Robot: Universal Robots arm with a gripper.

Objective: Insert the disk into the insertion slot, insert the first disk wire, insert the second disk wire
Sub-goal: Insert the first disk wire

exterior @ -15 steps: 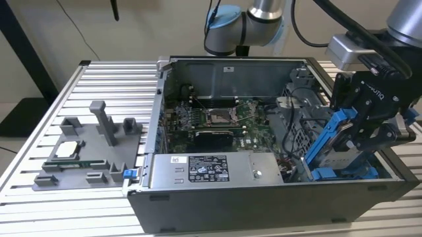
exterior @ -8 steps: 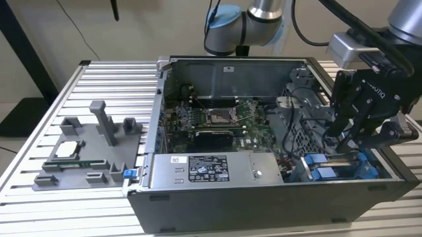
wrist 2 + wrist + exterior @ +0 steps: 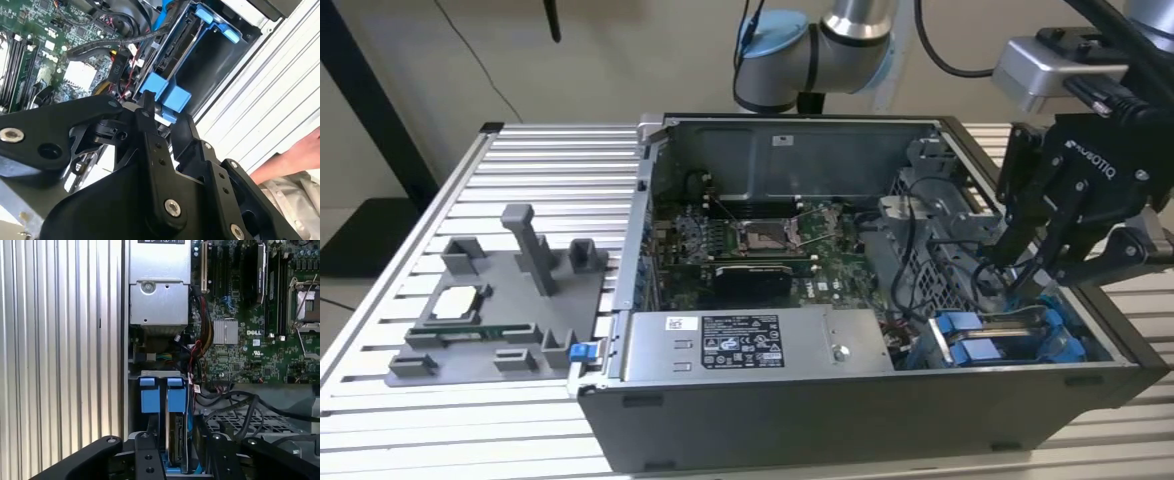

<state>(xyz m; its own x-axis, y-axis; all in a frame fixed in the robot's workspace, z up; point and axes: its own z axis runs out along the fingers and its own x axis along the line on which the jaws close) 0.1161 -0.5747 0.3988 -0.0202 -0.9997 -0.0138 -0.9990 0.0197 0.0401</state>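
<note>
Hand point(image 3: 180, 460) low over insertion slot point(image 3: 1017, 332), fingers point(image 3: 147, 462) spread astride disk point(image 3: 176, 440), not clamping. Disk on edge in slot, seemingly seated. Black cables point(image 3: 225, 401) loose alongside.

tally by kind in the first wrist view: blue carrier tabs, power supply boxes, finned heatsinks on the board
bright blue plastic carrier tabs: 2
silver-grey metal power supply box: 1
small silver finned heatsink: 1
total: 4

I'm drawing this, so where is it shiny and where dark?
First wrist view: the slatted table gleams in bright stripes; second wrist view: it is washed almost white beside the black gripper; exterior view: soft light, with the computer case shaded inside.
</note>
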